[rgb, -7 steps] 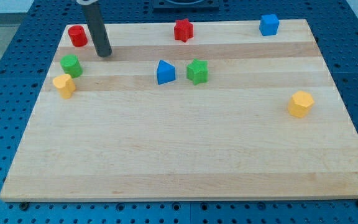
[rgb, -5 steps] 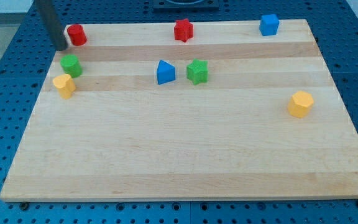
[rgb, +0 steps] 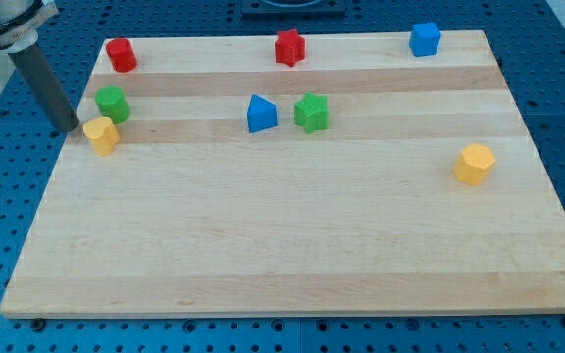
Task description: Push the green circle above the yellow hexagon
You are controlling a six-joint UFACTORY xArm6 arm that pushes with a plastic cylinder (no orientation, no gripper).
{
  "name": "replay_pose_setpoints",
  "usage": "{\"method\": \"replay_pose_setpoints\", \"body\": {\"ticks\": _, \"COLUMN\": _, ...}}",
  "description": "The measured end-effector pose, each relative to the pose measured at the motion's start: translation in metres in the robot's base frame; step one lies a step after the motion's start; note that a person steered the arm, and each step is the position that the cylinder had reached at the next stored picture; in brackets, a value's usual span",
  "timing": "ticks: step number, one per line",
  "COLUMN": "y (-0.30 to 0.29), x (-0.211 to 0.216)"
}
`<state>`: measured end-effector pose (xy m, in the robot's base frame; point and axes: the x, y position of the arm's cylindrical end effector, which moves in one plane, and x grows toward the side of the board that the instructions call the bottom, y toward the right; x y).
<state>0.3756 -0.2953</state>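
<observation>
My tip rests at the board's left edge, seemingly just clear of the green circle and the yellow heart; it grips nothing.

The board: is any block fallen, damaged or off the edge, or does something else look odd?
Nothing stands out. All eight blocks sit flat on the board, none damaged. Only my tip is off the board, at its left edge, just left of the yellow block and below-left of the green circle.
</observation>
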Motion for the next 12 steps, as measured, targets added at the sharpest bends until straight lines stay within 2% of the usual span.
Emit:
{"method": "replay_pose_setpoints", "body": {"ticks": 3, "y": 0.014, "x": -0.028}}
{"method": "replay_pose_setpoints", "body": {"ticks": 5, "y": 0.047, "x": -0.039}}
{"method": "replay_pose_setpoints", "body": {"ticks": 6, "y": 0.072, "x": -0.039}}
{"method": "replay_pose_setpoints", "body": {"ticks": 8, "y": 0.171, "x": -0.038}}
{"method": "replay_pose_setpoints", "body": {"ticks": 10, "y": 0.161, "x": -0.058}}
{"method": "replay_pose_setpoints", "body": {"ticks": 11, "y": 0.193, "x": -0.068}}
{"method": "replay_pose_setpoints", "body": {"ticks": 12, "y": 0.259, "x": -0.068}}
